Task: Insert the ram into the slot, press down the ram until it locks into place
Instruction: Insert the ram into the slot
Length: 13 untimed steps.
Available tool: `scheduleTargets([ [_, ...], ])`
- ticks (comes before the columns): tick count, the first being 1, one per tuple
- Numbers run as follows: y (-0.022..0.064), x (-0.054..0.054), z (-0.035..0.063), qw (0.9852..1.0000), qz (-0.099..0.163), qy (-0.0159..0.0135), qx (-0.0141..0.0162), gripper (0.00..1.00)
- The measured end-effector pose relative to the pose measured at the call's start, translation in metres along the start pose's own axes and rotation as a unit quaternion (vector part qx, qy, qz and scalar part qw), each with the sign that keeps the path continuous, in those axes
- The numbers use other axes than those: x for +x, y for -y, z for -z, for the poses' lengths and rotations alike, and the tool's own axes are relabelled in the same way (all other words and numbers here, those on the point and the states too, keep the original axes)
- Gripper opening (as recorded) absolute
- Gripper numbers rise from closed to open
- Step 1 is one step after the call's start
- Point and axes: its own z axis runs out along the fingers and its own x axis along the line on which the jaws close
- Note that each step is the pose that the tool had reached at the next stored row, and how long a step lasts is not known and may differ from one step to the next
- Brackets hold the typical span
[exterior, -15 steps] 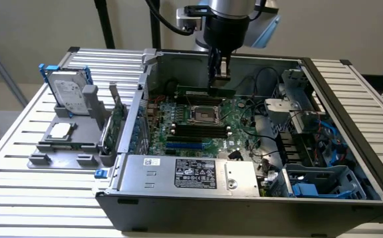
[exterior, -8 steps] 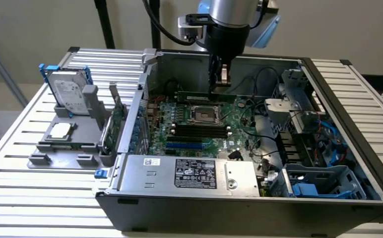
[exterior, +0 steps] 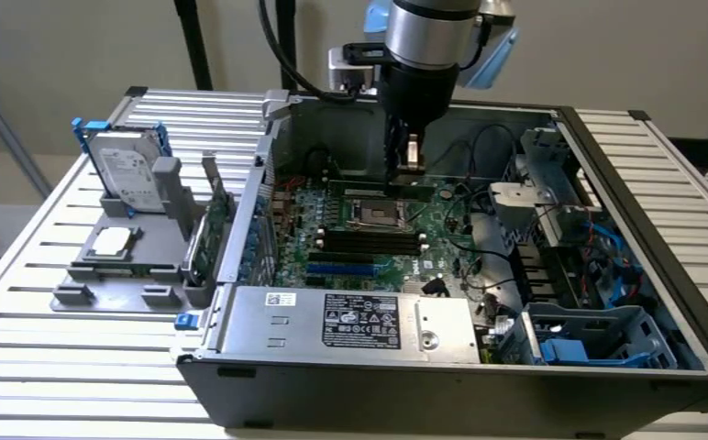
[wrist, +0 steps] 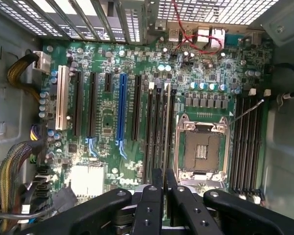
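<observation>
An open computer case (exterior: 452,385) sits on a slatted metal table (exterior: 36,367), filling the table's middle and reaching toward its edge on the exterior view's right. A grey parts tray (exterior: 122,275) with a hard drive (exterior: 127,179) standing in it is near the table's edge on the exterior view's left. Inside the case lies a green motherboard (wrist: 108,122), and the robot arm (exterior: 425,37) comes down over it from above. The bare CPU socket (wrist: 202,147) is near the board's centre, with banks of long black memory sockets on two sides of it. The end effector (wrist: 164,172) hangs low in the case, just beside the CPU socket and in line with the slot (wrist: 159,127) in the nearer bank. Its black fingers (wrist: 154,196) are drawn close together, pinching the ram (wrist: 164,169), which shows between them as a thin edge just above the slots. Whether the stick touches the slot cannot be told.
</observation>
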Motion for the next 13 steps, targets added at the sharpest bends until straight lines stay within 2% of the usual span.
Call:
scheduleTargets([
  [13,0.0006,0.010,-0.0235,1.0000,0.001,0.0000,-0.0001,0.13],
])
